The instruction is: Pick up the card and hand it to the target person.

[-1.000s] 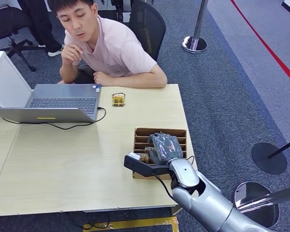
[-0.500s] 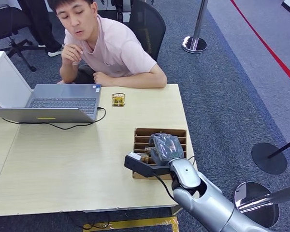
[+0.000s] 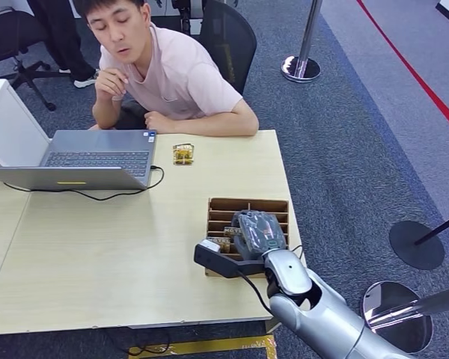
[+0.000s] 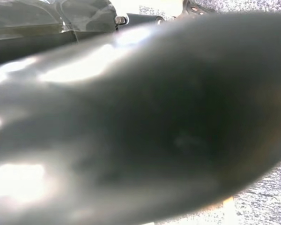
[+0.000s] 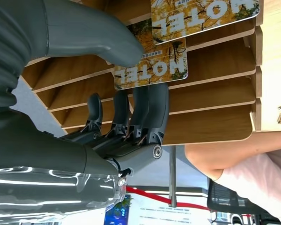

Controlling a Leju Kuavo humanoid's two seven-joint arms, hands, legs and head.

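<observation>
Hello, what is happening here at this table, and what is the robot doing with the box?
The robot's right hand reaches into a wooden slotted box on the table. Its thumb and dark fingers close around a hotel card that is still in its slot; a second card sits in a neighbouring slot. A person in a pink shirt leans on the far edge, beside a laptop.

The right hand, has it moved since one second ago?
Yes. The right hand has drawn back slightly toward the robot, judged against the wooden card holder, away from its far wall.
</observation>
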